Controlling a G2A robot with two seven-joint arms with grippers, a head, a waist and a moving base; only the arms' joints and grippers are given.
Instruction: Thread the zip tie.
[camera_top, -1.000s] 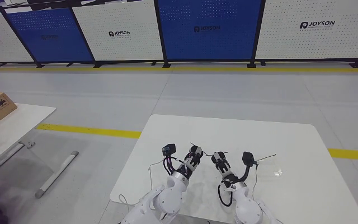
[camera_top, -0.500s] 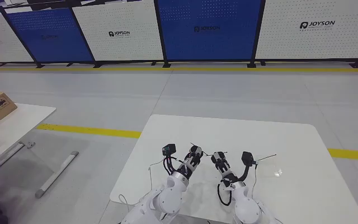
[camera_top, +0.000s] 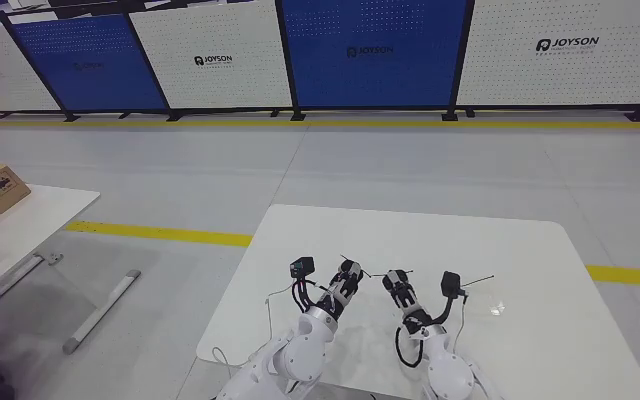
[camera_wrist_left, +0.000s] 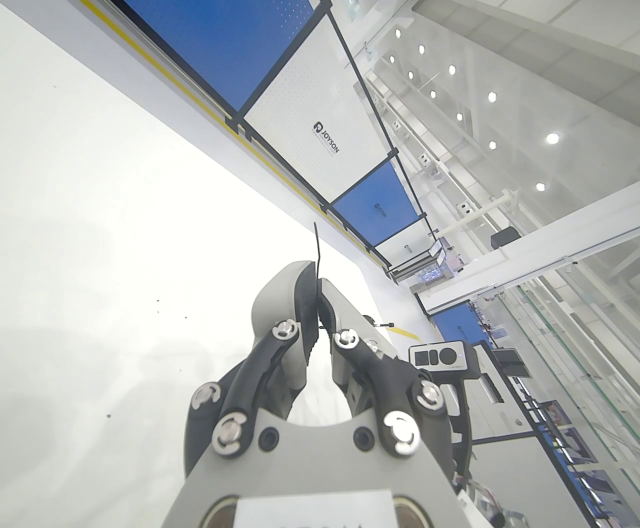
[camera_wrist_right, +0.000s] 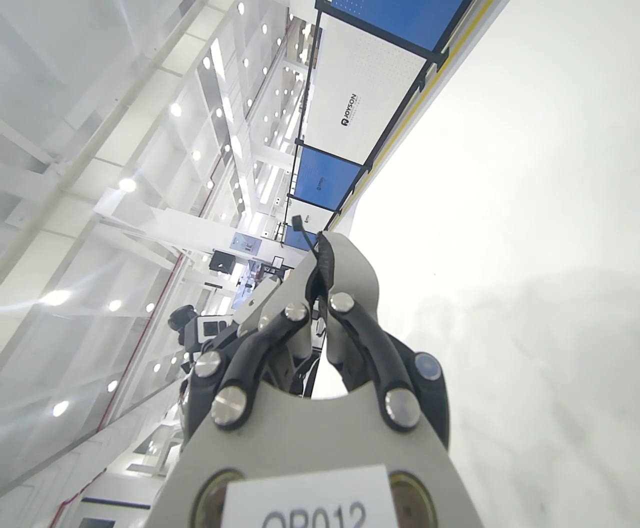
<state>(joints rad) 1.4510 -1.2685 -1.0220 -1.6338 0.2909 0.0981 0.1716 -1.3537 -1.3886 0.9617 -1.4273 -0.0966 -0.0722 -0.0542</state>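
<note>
The zip tie is a thin black strap. My left gripper (camera_wrist_left: 318, 280) is shut on it, and its pointed tail (camera_wrist_left: 316, 245) sticks out past the fingertips. My right gripper (camera_wrist_right: 320, 245) is shut on the other end, with the small square head (camera_wrist_right: 298, 222) poking out beyond its tips. In the top view the left gripper (camera_top: 351, 266) and right gripper (camera_top: 392, 275) sit side by side, well above the near half of the white table (camera_top: 420, 235). A fine black line of zip tie (camera_top: 345, 260) shows at the left gripper. The stretch between the two grippers is too thin to follow.
A thin black strand (camera_top: 479, 280) lies on the table to the right of the right arm. The table's near edge (camera_top: 240, 362) is close beneath both arms. Open tabletop stretches ahead toward the far edge and to the right.
The right arm has shifted slightly to the right, widening the gap to the left gripper. The left arm has stayed still. Both grippers remain shut.
</note>
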